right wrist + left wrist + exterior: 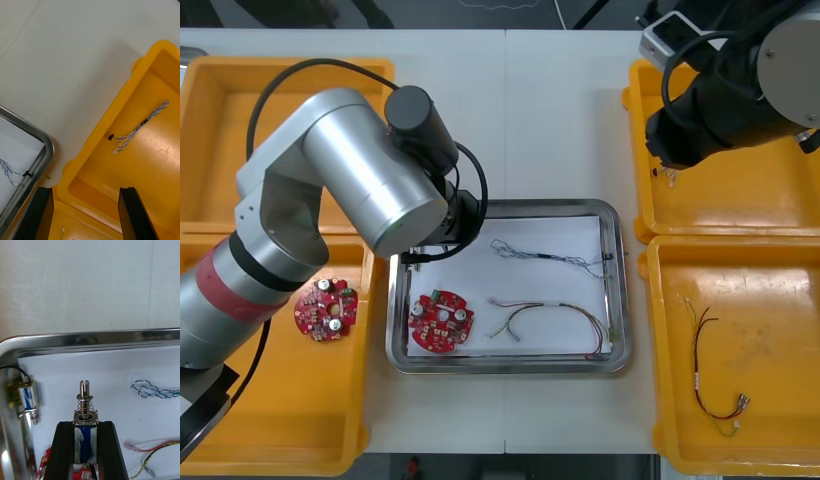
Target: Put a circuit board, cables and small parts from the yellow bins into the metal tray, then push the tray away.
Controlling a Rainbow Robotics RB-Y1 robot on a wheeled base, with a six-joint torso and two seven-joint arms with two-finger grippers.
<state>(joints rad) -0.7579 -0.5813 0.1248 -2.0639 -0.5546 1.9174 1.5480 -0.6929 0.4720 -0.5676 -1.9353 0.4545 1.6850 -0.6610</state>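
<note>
Left gripper (85,427): clamped on a small metal part (84,401), which stands upright between the fingers above the white floor of the metal tray (620,300), near a corner.
Left arm, front view: its bulk covers the gripper and the held part at the tray's far left corner; only the wrist view shows the grip.
Right gripper (85,191): fingers well apart, nothing between them, over the left side of the far right bin.
Far right bin (157,165): the wrist view shows a blue and white cable (140,127) lying inside it; in the front view the right arm hides it.
Tray contents, front view: circuit board (442,322), twisted cable (552,259), red and yellow cable (552,318), all apart from one another.
Near left bin (280,420): spare circuit board (326,308).
Near right bin (780,300): dark cable (710,380).
</note>
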